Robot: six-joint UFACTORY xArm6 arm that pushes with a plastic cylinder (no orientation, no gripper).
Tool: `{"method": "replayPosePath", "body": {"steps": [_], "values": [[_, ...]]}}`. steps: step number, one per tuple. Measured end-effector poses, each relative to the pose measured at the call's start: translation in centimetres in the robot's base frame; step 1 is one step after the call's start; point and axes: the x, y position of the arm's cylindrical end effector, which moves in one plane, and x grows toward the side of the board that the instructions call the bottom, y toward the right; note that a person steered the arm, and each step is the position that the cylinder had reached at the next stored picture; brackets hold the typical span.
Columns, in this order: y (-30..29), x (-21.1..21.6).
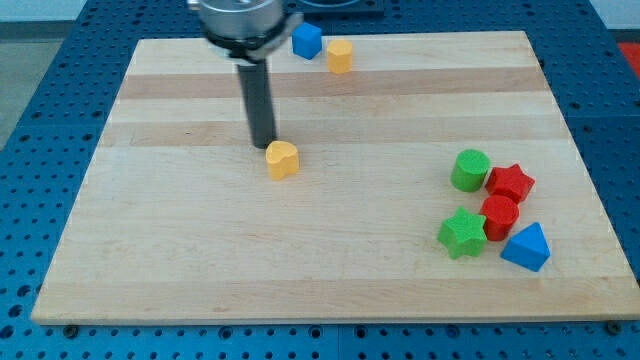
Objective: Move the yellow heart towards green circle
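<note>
My tip [264, 146] rests on the wooden board [200, 260], just beside the yellow heart [283, 159], at about ten o'clock from it; whether they touch I cannot tell. This arm carries no claw, only the dark rod, so nothing is grasped.

The yellow heart sits a little left of the board's middle. The green circle [470, 170] lies well apart from it, at about three o'clock, near the view's right.

Touching the green circle at four o'clock is a red star [511, 183]. Below that sits a red round block [499, 214], with a green star [462, 233] at its eight o'clock and a blue triangle [527, 247] at its four o'clock.

Near the board's top edge, a blue cube [307, 41] and a yellow block [340, 56] stand close together.
</note>
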Motion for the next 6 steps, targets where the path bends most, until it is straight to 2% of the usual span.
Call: {"method": "replayPosePath", "body": {"steps": [1,2,4,5,6], "values": [[1.8,4.4],[10.1,7.2],[9.5,4.7],[17.3,5.3],[20.4,6.0]]}}
